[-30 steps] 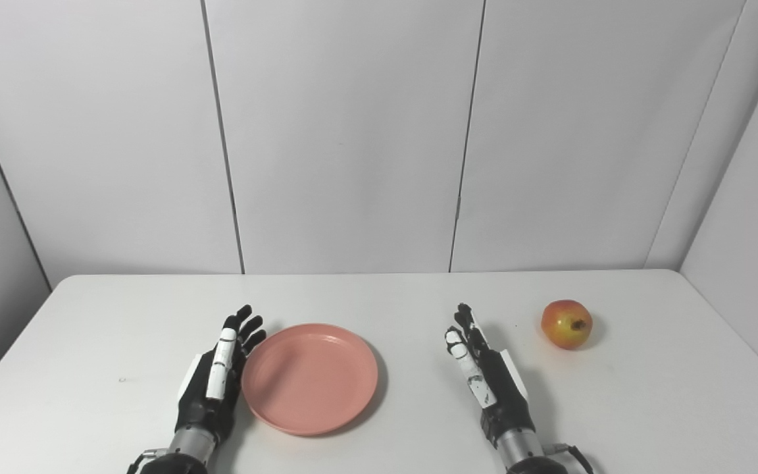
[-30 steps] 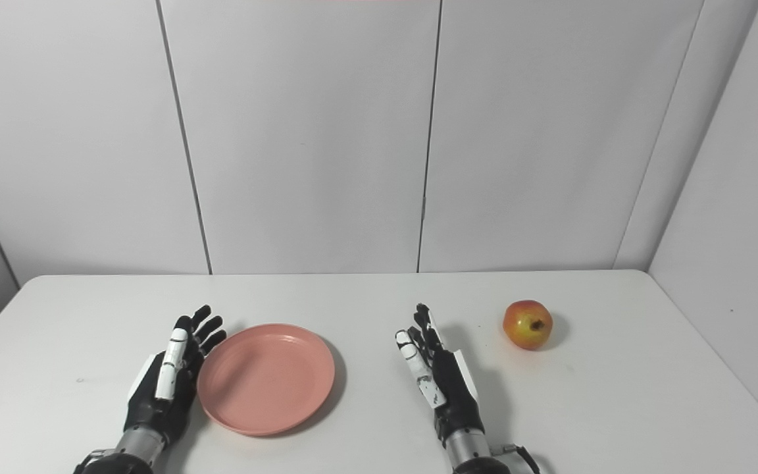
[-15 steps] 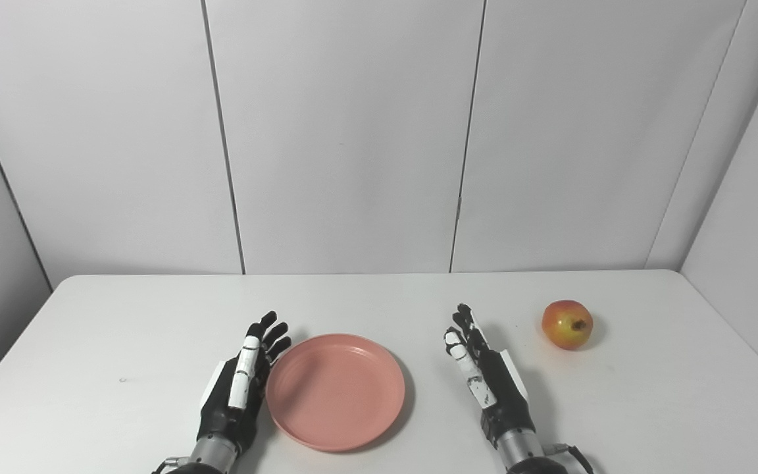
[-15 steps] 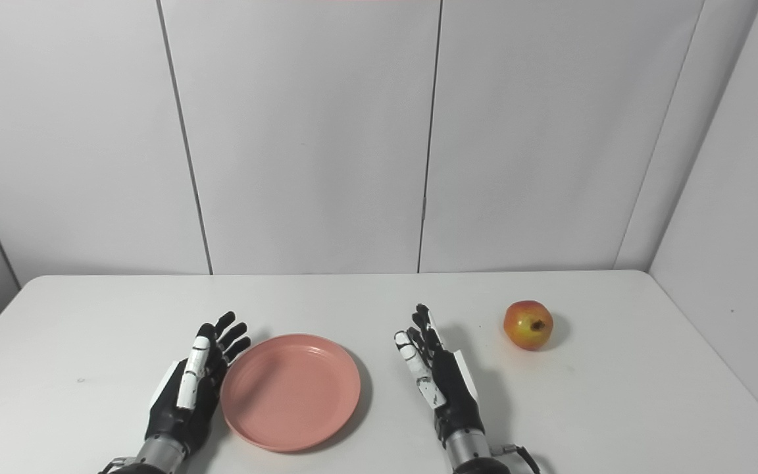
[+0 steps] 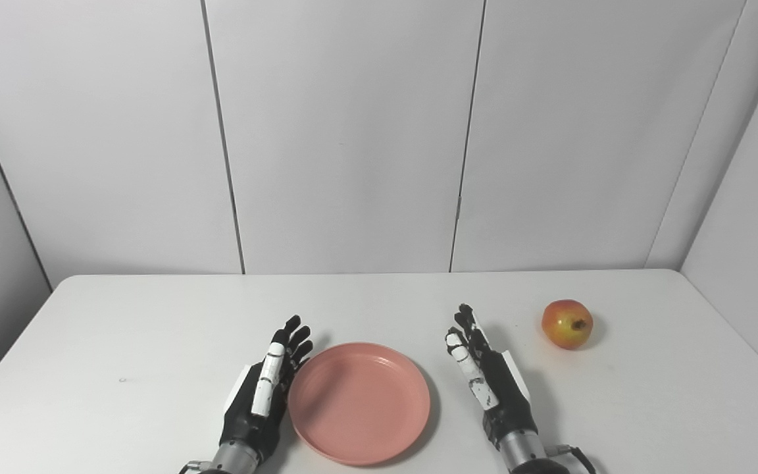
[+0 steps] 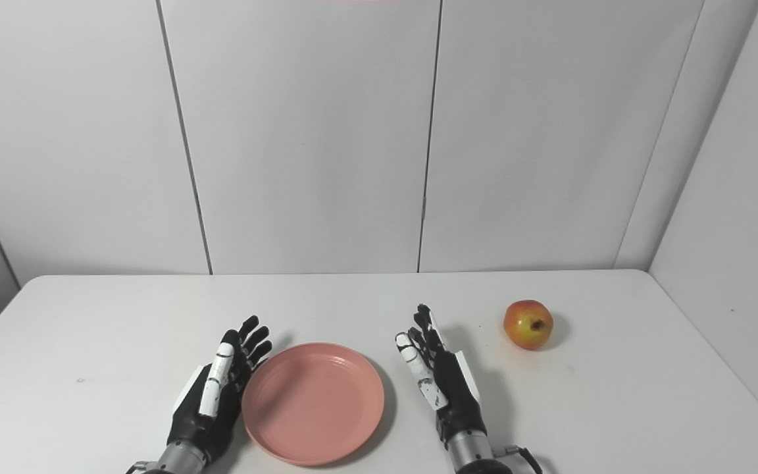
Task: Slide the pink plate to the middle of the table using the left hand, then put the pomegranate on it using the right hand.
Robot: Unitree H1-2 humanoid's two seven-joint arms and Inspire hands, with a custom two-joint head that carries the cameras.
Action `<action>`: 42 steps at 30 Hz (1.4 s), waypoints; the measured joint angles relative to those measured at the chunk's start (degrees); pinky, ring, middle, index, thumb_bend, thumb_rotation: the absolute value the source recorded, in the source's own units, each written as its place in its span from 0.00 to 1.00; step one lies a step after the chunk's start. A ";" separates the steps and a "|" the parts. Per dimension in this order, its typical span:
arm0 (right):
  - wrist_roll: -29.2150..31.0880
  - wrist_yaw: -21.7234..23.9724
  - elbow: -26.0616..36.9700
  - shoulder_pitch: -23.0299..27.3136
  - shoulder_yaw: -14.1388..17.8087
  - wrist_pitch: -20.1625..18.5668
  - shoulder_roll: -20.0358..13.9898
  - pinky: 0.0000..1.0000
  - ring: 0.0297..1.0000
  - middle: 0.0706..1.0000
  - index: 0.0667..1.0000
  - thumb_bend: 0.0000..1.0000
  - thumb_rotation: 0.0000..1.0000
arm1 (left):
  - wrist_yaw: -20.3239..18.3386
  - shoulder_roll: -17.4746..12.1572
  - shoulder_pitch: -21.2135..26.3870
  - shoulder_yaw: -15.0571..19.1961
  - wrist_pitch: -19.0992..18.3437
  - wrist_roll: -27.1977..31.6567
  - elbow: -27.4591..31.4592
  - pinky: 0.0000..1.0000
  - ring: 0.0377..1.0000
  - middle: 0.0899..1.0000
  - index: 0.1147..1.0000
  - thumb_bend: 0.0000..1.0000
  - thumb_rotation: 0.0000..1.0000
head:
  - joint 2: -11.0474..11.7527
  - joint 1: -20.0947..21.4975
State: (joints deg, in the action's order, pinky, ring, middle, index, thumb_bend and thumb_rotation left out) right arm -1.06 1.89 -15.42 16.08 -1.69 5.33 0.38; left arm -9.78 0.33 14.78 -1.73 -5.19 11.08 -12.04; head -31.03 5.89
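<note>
While the left hand (image 5: pixel 262 398) flanks the pink plate (image 5: pixel 359 403), the right hand (image 5: pixel 492 388) lies just beside.

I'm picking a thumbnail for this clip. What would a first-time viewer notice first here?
Most likely the pink plate, the largest patch of colour, lying near the front edge of the white table between the two black hands. The left hand stands open against the plate's left rim, and the right hand waits open on its other side. The red-yellow pomegranate sits alone further right.
</note>
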 measured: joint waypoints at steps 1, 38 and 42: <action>0.00 0.00 0.03 -0.02 0.00 -0.01 -0.05 0.93 0.95 0.98 1.00 0.63 0.84 | -0.03 -0.01 -0.04 -0.07 -0.13 0.00 0.12 0.97 0.98 0.98 0.98 0.54 1.00 | 0.00 -0.09; -2.97 -0.79 0.64 0.99 0.20 -0.03 -3.74 0.94 0.96 0.97 0.98 0.57 0.88 | -0.90 -0.87 0.78 -1.07 4.10 -3.94 -3.10 0.96 0.98 0.99 0.99 0.53 1.00 | -1.76 -5.01; -6.80 -2.34 1.79 1.18 0.06 0.58 -5.67 0.93 0.94 0.95 0.97 0.58 0.87 | -0.70 -0.83 0.80 -1.28 4.38 -4.57 -3.31 0.96 0.98 0.99 0.99 0.53 1.00 | -1.50 -5.71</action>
State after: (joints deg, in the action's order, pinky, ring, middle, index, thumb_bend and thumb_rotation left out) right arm -7.86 -0.45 -13.63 17.26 -1.63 5.91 -5.29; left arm -10.48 -0.50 15.58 -3.01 -0.81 6.51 -15.35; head -32.52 0.18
